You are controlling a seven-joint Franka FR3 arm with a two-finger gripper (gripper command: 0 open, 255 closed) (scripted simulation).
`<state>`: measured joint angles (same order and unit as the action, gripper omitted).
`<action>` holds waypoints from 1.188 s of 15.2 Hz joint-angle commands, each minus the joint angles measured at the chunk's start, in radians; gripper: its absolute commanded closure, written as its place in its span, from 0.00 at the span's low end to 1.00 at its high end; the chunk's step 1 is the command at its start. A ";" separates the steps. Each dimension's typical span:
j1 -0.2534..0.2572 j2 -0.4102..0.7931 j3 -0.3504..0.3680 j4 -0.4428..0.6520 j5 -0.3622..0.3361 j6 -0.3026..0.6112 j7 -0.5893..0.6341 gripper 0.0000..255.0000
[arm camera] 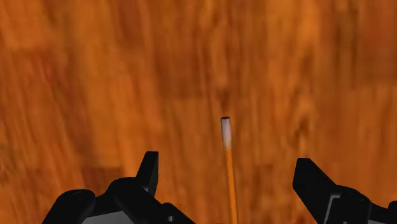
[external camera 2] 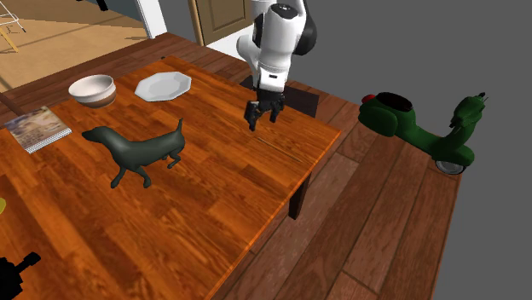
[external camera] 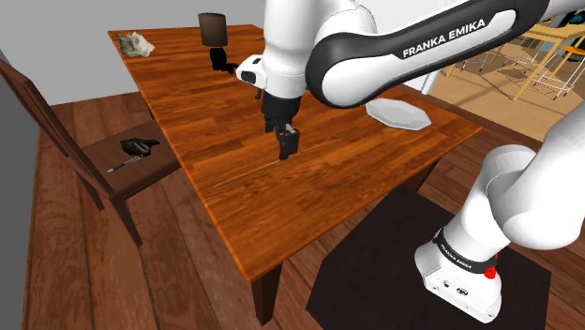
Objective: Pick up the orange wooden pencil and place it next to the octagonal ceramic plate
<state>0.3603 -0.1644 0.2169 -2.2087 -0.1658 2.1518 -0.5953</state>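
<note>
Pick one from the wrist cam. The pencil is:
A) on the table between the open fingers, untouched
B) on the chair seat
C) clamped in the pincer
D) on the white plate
A: the orange pencil lies on the table inside the open pincer, with a gap on each side.

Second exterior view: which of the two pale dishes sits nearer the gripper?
The flat octagonal plate; the deeper round bowl lies beyond it, farther from the gripper.

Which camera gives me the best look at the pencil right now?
The wrist view: the pencil lies on the table inside the open gripper, untouched. The shoulder view gives a faint streak by the gripper; in the second exterior view it is too thin to tell.
</note>
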 commanded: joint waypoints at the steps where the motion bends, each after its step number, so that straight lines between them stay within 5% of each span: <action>1: 0.020 0.031 0.018 0.013 -0.013 0.037 -0.038 0.00; 10: 0.031 0.116 0.034 -0.010 -0.058 0.158 -0.047 0.00; 18: 0.030 0.121 0.033 -0.012 -0.061 0.164 -0.045 0.00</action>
<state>0.3905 -0.0437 0.2502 -2.2209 -0.2266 2.3162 -0.6406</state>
